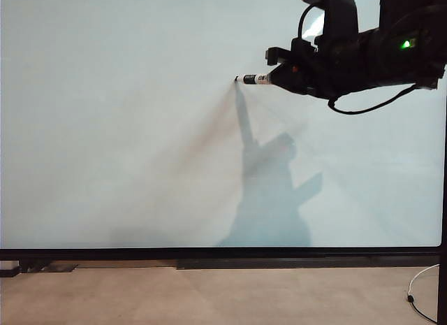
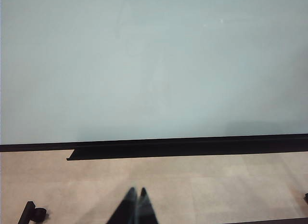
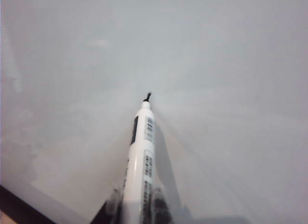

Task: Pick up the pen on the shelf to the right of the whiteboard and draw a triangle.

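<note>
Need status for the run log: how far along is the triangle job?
Done: the pen is off the shelf, gripped in the right hand. In hand: its tip sits at or very near the whiteboard, upper middle. Left: the rest of the triangle; only a short stroke shows on the board. The left hand is shut and empty, low in front of the board.

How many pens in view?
1. The pen is clamped in the right gripper, tip at the whiteboard. The left gripper holds none.
</note>
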`<state>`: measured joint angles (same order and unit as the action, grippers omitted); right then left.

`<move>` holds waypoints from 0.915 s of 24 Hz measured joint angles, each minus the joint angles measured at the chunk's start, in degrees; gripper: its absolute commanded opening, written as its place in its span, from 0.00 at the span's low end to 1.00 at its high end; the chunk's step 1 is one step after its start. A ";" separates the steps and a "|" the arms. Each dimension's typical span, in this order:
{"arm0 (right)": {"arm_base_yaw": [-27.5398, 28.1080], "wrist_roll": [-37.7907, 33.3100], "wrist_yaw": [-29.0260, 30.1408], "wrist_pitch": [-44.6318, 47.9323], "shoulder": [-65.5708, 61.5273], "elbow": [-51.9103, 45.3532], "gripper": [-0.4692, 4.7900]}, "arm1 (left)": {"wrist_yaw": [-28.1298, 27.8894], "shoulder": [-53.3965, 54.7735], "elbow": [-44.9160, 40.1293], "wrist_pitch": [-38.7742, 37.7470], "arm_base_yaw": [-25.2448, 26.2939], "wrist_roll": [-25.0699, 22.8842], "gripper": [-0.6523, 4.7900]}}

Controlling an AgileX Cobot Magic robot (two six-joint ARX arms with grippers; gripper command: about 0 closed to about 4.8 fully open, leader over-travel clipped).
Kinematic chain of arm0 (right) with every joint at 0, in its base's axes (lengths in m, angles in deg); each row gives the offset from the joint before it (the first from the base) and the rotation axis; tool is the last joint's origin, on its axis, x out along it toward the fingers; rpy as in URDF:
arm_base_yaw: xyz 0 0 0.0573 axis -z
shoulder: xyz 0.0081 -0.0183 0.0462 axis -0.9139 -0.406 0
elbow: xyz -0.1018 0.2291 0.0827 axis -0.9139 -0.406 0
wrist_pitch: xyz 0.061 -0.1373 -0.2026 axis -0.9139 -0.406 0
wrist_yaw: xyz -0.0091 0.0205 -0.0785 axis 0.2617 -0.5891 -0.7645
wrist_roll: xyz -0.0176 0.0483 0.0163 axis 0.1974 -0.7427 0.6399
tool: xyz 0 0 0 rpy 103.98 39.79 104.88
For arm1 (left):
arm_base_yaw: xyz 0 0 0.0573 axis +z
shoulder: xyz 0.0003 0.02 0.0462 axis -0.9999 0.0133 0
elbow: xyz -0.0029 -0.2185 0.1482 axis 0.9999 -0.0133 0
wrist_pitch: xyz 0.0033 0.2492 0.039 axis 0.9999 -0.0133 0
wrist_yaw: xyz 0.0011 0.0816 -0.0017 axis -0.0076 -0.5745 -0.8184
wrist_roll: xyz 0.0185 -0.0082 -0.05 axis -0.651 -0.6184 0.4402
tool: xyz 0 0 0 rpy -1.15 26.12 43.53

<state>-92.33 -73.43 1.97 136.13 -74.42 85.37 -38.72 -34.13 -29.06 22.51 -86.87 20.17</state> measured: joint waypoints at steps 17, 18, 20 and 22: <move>-0.31 -1.73 1.88 0.55 -4.35 1.84 0.08 | 0.00 0.00 -0.02 0.00 0.00 0.00 0.11; -0.48 -1.75 1.90 0.55 -4.59 2.08 0.08 | 0.00 0.00 -0.02 -0.02 0.00 0.00 0.11; -0.66 -1.77 2.27 0.55 -5.16 2.54 0.08 | 0.00 0.00 -0.02 0.00 0.00 0.00 0.11; -0.79 -1.86 2.82 0.57 -5.81 2.89 0.08 | 0.00 0.02 -0.02 0.00 0.00 0.00 0.11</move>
<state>-93.12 -75.29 4.79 136.69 -80.23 88.26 -38.72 -34.11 -29.08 22.51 -86.87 20.17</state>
